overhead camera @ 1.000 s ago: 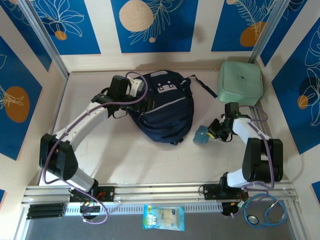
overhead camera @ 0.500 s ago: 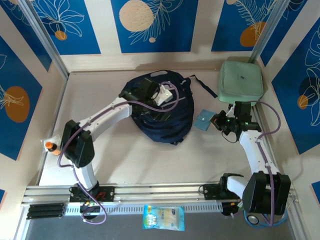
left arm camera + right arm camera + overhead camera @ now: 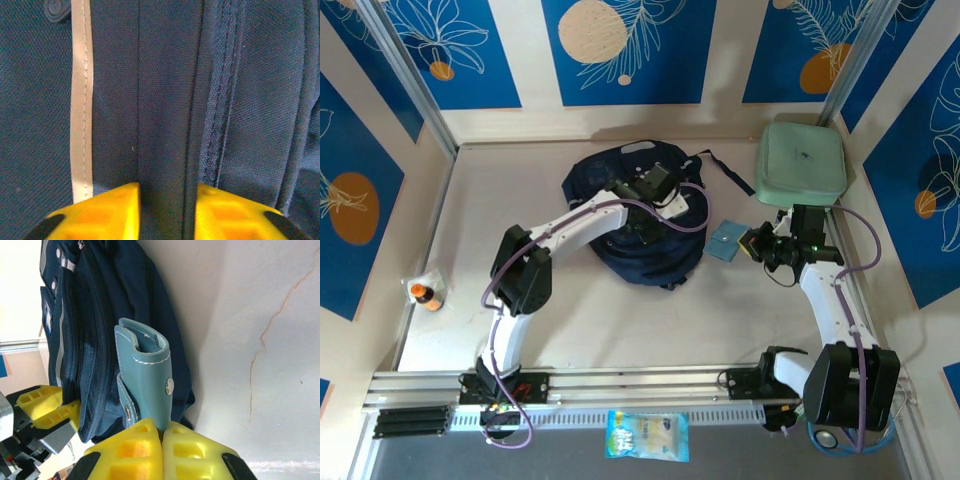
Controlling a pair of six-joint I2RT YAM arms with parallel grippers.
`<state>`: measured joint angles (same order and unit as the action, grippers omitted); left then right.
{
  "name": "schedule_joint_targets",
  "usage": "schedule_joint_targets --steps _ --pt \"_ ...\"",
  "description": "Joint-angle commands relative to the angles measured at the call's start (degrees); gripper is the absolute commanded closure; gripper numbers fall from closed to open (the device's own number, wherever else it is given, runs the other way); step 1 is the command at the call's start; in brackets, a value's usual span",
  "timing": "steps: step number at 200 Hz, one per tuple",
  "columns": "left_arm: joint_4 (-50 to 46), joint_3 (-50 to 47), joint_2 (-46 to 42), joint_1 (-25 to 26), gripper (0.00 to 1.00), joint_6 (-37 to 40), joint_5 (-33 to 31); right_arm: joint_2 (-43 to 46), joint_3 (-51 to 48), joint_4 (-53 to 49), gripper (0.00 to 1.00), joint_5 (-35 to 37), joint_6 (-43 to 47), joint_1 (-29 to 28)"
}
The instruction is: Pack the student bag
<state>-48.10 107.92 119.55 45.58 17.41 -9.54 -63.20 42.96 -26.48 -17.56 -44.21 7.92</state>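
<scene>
The student bag (image 3: 620, 175) lies at mid-table, navy with grey stripes (image 3: 81, 115). My left gripper (image 3: 669, 199) rests on its upper right part. In the left wrist view its yellow fingers (image 3: 107, 210) stand on either side of a raised fold of the navy fabric (image 3: 165, 125), and the gripper (image 3: 167, 192) is closing on that fold. To the right of the bag, my right gripper (image 3: 751, 246) is shut on a small teal snap wallet (image 3: 726, 240). The wallet (image 3: 147, 372) stands out from the closed fingertips (image 3: 162, 432) toward the bag (image 3: 95, 325).
A pale green zip case (image 3: 802, 162) sits at the back right corner. An orange-capped bottle (image 3: 424, 293) stands at the left table edge. A snack packet (image 3: 647, 435) and a stethoscope (image 3: 850, 430) lie in front of the rail.
My left arm swung from the bag's left side across to its upper right. The right gripper carried the wallet further from the near edge, then held still. The bottle came into view.
</scene>
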Motion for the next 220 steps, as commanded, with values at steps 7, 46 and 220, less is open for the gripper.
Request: schedule_joint_targets --steps 7,46,220 --pt "-1.9 4.1 -0.1 -0.3 0.79 -2.7 -5.0 0.6 -0.7 1.2 1.0 -3.6 -1.4 1.1" --pt "-0.2 4.2 -4.1 -1.9 0.85 -5.7 0.8 0.8 -2.0 4.6 1.0 -8.3 -2.7 2.4" --pt "6.8 3.5 -11.0 -2.4 0.96 -8.8 8.2 -15.7 12.8 15.4 0.97 2.9 -29.5 -19.9"
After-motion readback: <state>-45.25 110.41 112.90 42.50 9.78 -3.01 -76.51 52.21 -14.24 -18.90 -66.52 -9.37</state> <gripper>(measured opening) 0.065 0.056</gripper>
